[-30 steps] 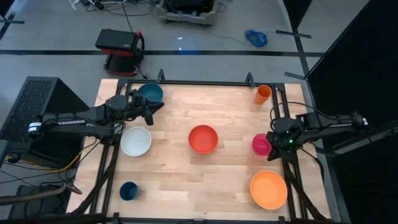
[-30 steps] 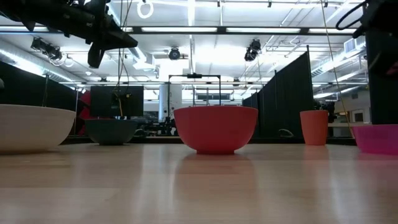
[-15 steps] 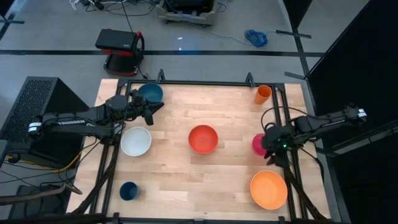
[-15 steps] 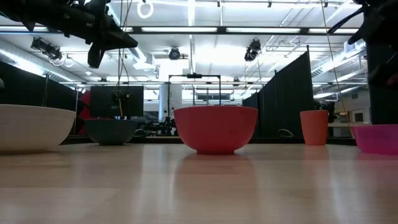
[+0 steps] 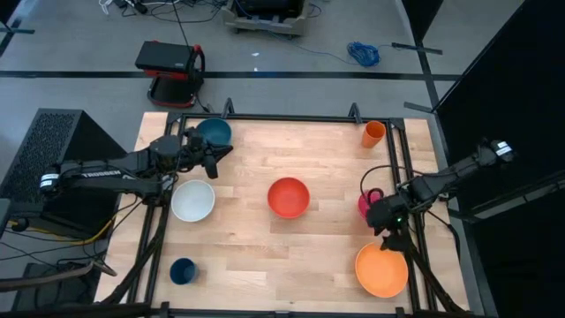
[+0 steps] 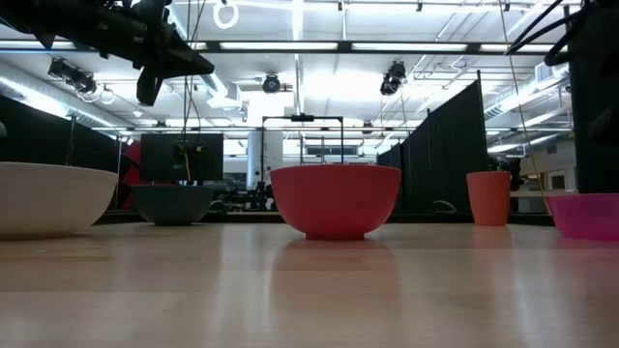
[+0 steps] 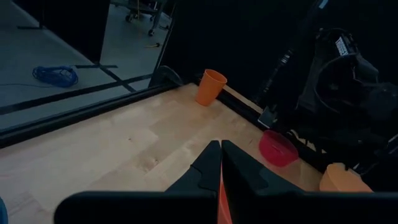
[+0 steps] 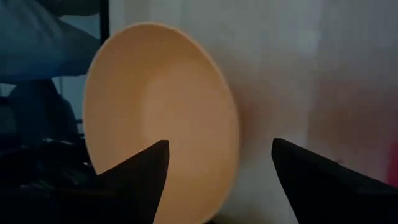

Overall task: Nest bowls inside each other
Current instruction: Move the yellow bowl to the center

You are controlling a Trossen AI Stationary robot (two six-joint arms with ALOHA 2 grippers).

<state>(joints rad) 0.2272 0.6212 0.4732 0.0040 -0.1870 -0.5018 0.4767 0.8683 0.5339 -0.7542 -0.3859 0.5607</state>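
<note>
Five bowls rest on their bases on the wooden table: teal (image 5: 214,132) at the far left, white (image 5: 192,200) on the left, red (image 5: 289,196) in the middle, pink (image 5: 367,204) on the right, and orange (image 5: 381,270) at the near right. My right gripper (image 5: 389,238) hovers open and tipped downward over the orange bowl's far rim, between it and the pink bowl. In its wrist view the orange bowl (image 8: 161,118) fills the space ahead of the spread fingers (image 8: 217,180). My left gripper (image 5: 214,159) is shut and holds nothing, raised beside the teal bowl.
A narrow orange cup (image 5: 372,133) stands at the far right corner. A small dark blue cup (image 5: 183,270) stands near the front left. A black frame (image 5: 291,117) borders the table. Bare wood lies around the red bowl (image 6: 336,200).
My right gripper has moved from beside the pink bowl toward the table's near edge, ending by the orange bowl's far rim, and has tipped further downward. The bowls have kept their places.
</note>
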